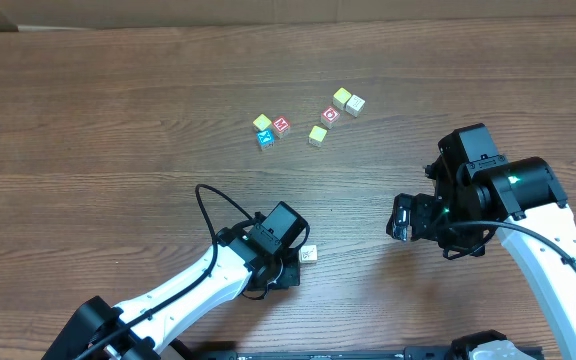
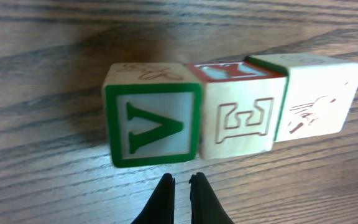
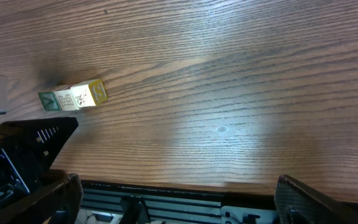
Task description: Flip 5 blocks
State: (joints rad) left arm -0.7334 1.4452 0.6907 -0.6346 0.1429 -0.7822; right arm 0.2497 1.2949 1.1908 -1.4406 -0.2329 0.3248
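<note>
1. Risk, row shove: the left gripper, its fingers pressed together with nothing between them, points at the green V cube. That cube touches the E cube, which touches the pale cube. A low push would likely move all three as one rather than tip one over.
2. Risk, slide instead of roll: the table is smooth wood. A nudge near a cube's base would probably skid it, and only contact high on a face should turn it.
3. Risk, spreading in place: the fingertips sit just beside the V cube. Opening them here could knock it askew.
4. Risk, count: no mark shows which cubes are already turned, so one could be flipped twice.
5. Left arm: it enters from the lower left edge and stretches toward the table's centre with the wrist low. Its closed tips aim at the row.
6. Right arm: it enters from the lower right with the right gripper facing left. Its jaws are spread wide and empty, well apart from every cube.
7. Location: the row of three lies at the left gripper's tip. The loose cluster of blocks lies farther up the table, well apart from both arms.
</note>
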